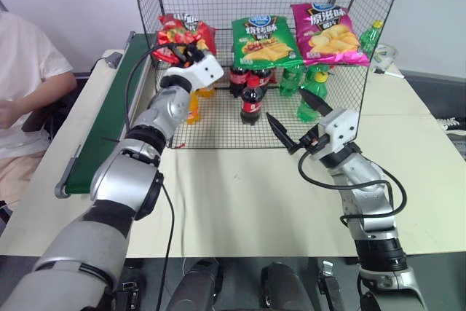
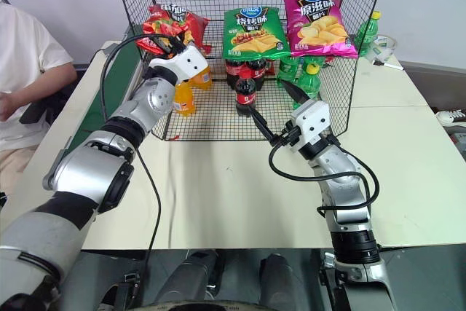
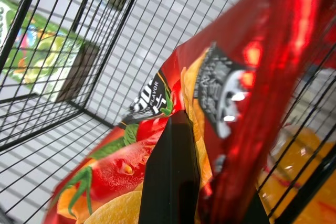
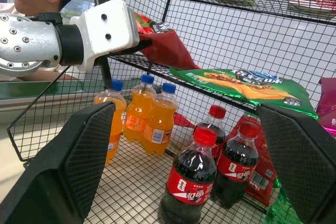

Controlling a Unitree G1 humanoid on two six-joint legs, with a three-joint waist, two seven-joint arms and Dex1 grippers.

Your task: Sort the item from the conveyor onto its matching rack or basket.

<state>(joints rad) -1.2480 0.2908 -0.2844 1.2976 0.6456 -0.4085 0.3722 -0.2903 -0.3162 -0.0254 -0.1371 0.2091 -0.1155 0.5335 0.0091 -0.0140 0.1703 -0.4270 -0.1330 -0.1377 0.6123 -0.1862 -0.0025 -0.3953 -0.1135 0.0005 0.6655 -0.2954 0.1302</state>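
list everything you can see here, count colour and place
red crinkly chip bag: one, red, left end of the slanted shelf, held by the left gripper
green chip bag: one, green, middle of that shelf
pink chip bag: one, pink, right end of that shelf
black wire-grid rack: one, black, back of the table
orange drink bottles: three, orange, rack floor, left
cola bottles: at least three, dark with red labels, rack floor, middle
green bottles: several, green, rack floor, right
dark-green conveyor belt: one, along the table's left edge
cream table: one
person in a white shirt: one, beyond the conveyor
left gripper: shut on the red bag
right gripper: open, before the rack
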